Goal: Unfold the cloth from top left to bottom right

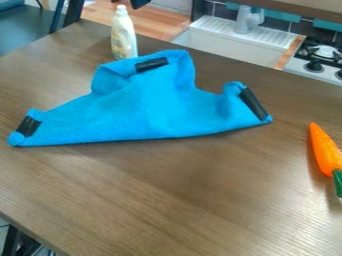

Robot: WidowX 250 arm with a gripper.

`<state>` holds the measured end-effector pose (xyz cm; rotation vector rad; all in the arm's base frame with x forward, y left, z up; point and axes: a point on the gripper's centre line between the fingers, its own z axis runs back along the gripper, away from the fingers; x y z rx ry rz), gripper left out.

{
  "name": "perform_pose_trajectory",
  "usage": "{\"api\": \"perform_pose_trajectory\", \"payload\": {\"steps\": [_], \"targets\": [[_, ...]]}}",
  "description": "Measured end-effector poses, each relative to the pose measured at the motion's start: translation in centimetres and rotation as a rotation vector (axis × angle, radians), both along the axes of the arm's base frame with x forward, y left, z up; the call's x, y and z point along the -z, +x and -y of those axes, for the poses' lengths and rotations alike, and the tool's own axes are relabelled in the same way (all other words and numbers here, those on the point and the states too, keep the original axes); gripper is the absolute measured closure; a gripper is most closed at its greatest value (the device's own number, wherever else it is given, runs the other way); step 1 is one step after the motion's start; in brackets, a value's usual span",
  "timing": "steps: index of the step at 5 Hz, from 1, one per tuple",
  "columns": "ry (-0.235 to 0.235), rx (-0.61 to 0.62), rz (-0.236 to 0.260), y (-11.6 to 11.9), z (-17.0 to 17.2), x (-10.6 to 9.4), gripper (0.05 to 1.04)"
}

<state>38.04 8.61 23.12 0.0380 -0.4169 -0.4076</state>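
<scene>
A bright blue cloth (pixel 150 105) lies across the far left part of a brown wooden table (pixel 180 200), folded into a rough, rumpled triangle, its long straight edge nearest me. Black patches mark its left tip (pixel 29 126), right tip (pixel 254 103) and raised top flap (pixel 151 64). A pale bottle (pixel 123 35) stands upright just behind; an orange toy carrot (pixel 325 150) lies well apart at the right. At the upper edge, left of centre, is a dark piece I take for the pincer (pixel 137 3); I cannot tell whether it is open or closed. The cloth looks light, soft and limp, hardly fragile, its fuzzy face probably easy to grip. The top flap seems the best hold: pinch only the upper layer, or the whole bundle may slide along.
</scene>
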Motion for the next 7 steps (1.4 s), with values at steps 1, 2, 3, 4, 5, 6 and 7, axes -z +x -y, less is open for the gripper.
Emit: {"api": "perform_pose_trajectory", "payload": {"steps": [1, 2, 3, 4, 5, 6, 7], "targets": [[-0.005, -0.006, -0.036, 0.2, -0.1, 1.5, 0.083], [0.057, -0.038, -0.035, 0.9, -0.1, 3.1, 0.083], [0.116, -0.042, -0.054, 1.6, 0.1, 5.1, 0.083], [0.161, -0.047, -0.063, 1.9, 0.3, 6.4, 0.083], [0.221, -0.054, -0.087, 2.2, 0.7, 8.2, 0.083], [0.246, -0.059, -0.095, 2.4, 0.6, 8.9, 0.083], [0.244, -0.071, -0.099, 2.4, 0.6, 9.1, 0.083]]}}
